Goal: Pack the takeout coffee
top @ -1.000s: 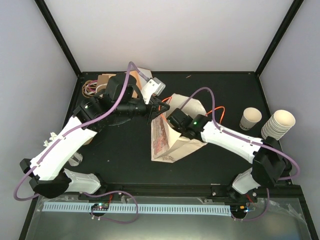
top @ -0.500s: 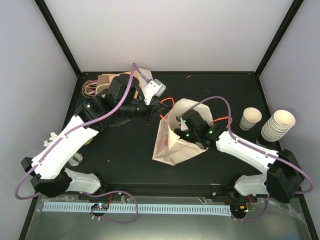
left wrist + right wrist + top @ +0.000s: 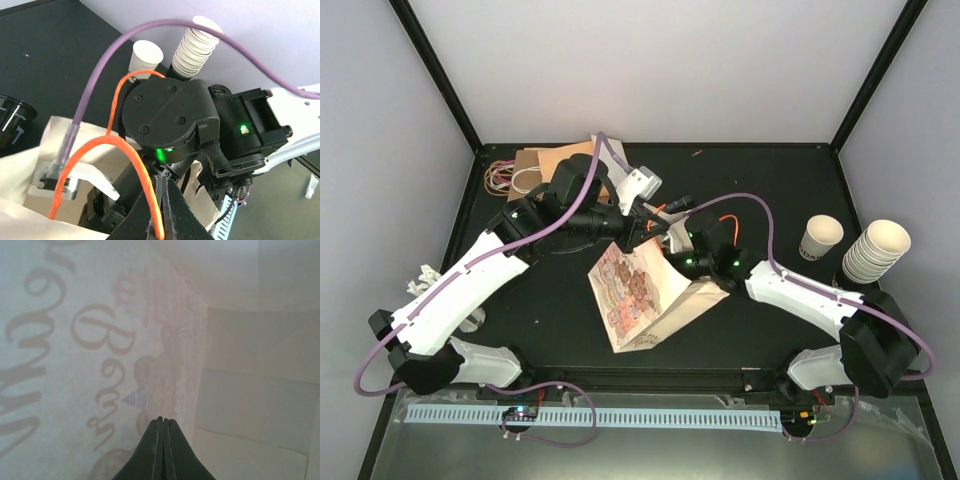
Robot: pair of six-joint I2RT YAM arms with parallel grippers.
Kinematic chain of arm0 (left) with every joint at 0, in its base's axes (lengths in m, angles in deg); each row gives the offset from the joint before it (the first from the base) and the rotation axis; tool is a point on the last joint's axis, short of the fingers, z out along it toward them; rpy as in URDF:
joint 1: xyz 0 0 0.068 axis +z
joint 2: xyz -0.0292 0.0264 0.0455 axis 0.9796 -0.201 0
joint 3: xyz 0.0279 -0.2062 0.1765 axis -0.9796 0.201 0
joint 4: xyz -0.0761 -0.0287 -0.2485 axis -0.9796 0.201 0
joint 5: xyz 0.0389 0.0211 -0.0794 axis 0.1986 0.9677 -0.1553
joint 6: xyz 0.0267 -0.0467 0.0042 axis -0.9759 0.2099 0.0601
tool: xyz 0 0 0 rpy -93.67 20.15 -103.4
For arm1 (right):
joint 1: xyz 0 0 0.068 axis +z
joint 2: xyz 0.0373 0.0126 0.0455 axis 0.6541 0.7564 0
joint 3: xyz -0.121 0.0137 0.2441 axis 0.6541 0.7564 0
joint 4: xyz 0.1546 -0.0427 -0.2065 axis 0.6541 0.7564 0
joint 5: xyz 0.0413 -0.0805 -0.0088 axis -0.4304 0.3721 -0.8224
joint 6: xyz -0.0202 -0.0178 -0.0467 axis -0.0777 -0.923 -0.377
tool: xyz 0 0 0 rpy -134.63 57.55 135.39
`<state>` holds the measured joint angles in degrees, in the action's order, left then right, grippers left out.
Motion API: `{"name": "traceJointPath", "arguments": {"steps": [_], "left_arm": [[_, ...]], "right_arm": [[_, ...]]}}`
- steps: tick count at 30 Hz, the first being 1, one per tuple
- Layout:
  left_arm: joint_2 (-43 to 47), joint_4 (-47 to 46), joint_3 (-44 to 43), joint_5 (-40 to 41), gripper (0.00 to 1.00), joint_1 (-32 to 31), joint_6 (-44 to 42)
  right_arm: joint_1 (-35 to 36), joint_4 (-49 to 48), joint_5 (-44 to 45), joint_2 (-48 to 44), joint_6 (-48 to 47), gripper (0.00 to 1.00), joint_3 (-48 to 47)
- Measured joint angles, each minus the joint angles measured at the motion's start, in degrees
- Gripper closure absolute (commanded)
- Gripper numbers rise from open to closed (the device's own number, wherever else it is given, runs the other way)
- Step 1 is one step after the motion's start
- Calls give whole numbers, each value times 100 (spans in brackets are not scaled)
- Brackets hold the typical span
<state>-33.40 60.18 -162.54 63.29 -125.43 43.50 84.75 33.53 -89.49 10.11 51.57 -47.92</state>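
Observation:
The takeout coffee cup [image 3: 820, 238], cream with dark print, stands upright at the right of the table and also shows in the left wrist view [image 3: 145, 57]. A printed paper bag [image 3: 638, 298] lies tilted at the centre, mouth toward the back. My right gripper [image 3: 161, 420] is shut and empty, reaching inside the bag; only its wrist [image 3: 705, 245] shows from above. My left gripper [image 3: 658, 224] is shut at the bag's mouth, right by the right wrist [image 3: 170, 115]. No paper shows between its jaws [image 3: 162, 177]. Both grippers are far from the cup.
A tall stack of nested cream cups [image 3: 875, 250] stands just right of the cup. Flattened paper bags with string handles [image 3: 500, 178] lie at the back left. A black container [image 3: 12, 117] sits under the left arm. The printed bag's orange handle [image 3: 125, 150] loops beside the left fingers.
The bag has swung and tipped leftward, so its printed side now faces up. The right gripper has gone deeper into it. The left gripper has shifted right toward the bag's mouth.

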Motion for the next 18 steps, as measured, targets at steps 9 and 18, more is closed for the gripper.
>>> {"name": "traceJointPath", "arguments": {"steps": [9,18], "left_arm": [[87,-352,44,-57,98,2,153],[1023,-957,911,479,91,7,428]], "right_arm": [[-13,3047,2643,20,-1392,99,-1414],[-17,5099,5217,310,-2177,99,-2033]]}}
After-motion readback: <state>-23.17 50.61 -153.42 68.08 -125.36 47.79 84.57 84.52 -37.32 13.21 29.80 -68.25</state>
